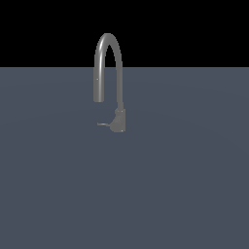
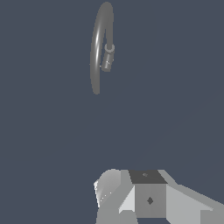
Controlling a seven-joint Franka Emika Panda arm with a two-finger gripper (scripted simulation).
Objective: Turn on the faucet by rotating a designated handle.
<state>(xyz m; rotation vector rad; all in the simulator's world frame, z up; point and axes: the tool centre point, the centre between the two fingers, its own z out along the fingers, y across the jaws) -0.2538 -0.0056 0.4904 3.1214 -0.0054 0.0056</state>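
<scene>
Plainly, the handle was the thing to be turned, and it showed in the exterior view as a short thin grey lever sticking out from the blocky base toward that view's left, low beside the foot of the faucet. The faucet itself stood alone on the flat dark grey surface, its gooseneck spout rising from the base, arching over and coming down to an open end above the lever, on the exterior view's left of the riser. In the wrist view the same faucet appeared from above as a narrow arched tube with a small stubby cylinder beside it, whether the lever or the base could not be told, well apart from the gripper, of which only grey and white blocky housing showed at the edge of the picture. The fingers were not clearly visible, so whether the gripper was released or clenched could not be told; nothing appeared to be held. No arm showed in the exterior view at all. By that evidence the task looked barely begun: the approach to the lever, the contact and the whole rotation were all left to do.
</scene>
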